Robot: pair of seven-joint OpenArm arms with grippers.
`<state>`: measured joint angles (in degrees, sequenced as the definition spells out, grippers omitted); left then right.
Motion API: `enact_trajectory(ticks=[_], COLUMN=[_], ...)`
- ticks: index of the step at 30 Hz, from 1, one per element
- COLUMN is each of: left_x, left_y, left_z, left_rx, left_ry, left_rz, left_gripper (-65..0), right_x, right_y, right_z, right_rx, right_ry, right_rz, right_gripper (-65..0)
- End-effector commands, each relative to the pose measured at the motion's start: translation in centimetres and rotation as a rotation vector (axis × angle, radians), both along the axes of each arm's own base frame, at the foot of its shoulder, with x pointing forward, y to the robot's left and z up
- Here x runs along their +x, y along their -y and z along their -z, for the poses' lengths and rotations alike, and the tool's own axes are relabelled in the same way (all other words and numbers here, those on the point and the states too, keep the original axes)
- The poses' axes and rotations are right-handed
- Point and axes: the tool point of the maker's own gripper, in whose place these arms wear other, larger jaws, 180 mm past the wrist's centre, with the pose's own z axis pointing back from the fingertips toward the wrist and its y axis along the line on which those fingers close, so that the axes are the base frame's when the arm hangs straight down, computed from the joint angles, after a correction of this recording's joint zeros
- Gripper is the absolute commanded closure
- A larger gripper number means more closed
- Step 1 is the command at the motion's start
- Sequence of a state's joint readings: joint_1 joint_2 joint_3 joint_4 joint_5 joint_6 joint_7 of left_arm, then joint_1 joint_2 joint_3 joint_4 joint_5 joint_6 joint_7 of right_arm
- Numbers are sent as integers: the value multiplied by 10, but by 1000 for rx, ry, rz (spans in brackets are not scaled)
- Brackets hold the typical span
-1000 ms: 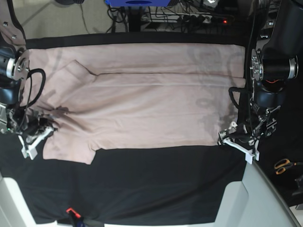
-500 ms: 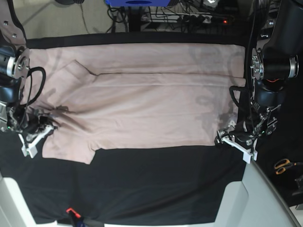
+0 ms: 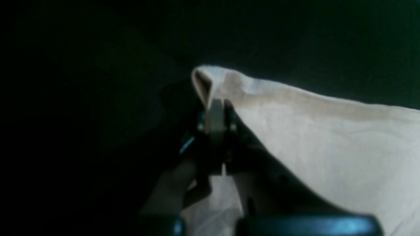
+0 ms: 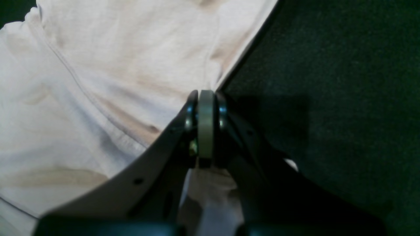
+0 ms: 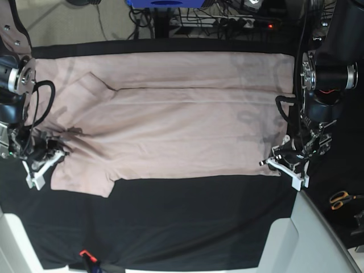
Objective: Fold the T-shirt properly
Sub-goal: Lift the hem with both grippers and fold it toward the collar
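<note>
The pale pink T-shirt [image 5: 170, 125] lies spread flat across the black table cloth [image 5: 187, 222]. In the base view my left gripper [image 5: 280, 164] sits at the shirt's lower right corner. The left wrist view shows that gripper [image 3: 216, 105] shut on this corner of the T-shirt [image 3: 328, 131], which curls up over the fingertips. My right gripper [image 5: 50, 154] is at the shirt's left edge by the sleeve. In the right wrist view it [image 4: 206, 95] is shut on the edge of the T-shirt [image 4: 98, 82], with cloth showing between the fingers.
Orange-handled scissors [image 5: 341, 199] lie on the black cloth at the far right. A pale table edge [image 5: 318, 239] runs along the bottom corners. Cables and a power strip [image 5: 239, 23] lie beyond the far edge. A small red item [image 5: 84, 253] sits near the front.
My left gripper has gone from open to shut, pinching the shirt's lower right corner, which is now drawn a little toward it. The right arm has stayed still.
</note>
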<state>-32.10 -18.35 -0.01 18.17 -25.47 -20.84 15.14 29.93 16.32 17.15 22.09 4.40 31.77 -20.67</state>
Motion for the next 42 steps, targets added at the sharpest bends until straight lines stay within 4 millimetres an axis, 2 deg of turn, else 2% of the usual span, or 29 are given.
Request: enact_trajectory(ticks=[1, 3, 6, 9, 14, 20, 25, 29, 32, 36, 42], left_x=[15, 18, 22, 32, 33, 20, 16, 18, 19, 19, 20], left_y=[-6, -6, -9, -18, -20, -16, -12, -16, -16, -17, -17], left_z=[-16, -18, -24, -44, -61, -54, -59, -64, -66, -66, -68], left_rx=[12, 11, 20, 55, 97, 106, 113, 126, 126, 127, 128], left_ry=[45, 51, 66, 124, 190, 186, 213, 226, 229, 231, 235], left_rz=[-7, -8, -6, 14, 55, 75, 91, 95, 94, 94, 92], left_gripper=[0, 0, 0, 0, 0, 0, 0, 0, 0, 0, 0], right_x=[21, 29, 32, 42, 54, 58, 64, 74, 74, 76, 76], right_y=[10, 12, 15, 9, 11, 12, 13, 1, 0, -11, -10], right_z=[-20, -29, -34, -46, -67, -75, -88, -104, -107, -108, -108], right_rx=[-13, -21, -38, -46, -80, -90, -111, -115, -119, -99, -101], right_ry=[72, 119, 157, 204, 271, 293, 337, 389, 402, 412, 411], right_rz=[12, 16, 15, 1, -13, -15, -23, -42, -45, -65, -67], right_gripper=[0, 0, 0, 0, 0, 0, 0, 0, 0, 0, 0])
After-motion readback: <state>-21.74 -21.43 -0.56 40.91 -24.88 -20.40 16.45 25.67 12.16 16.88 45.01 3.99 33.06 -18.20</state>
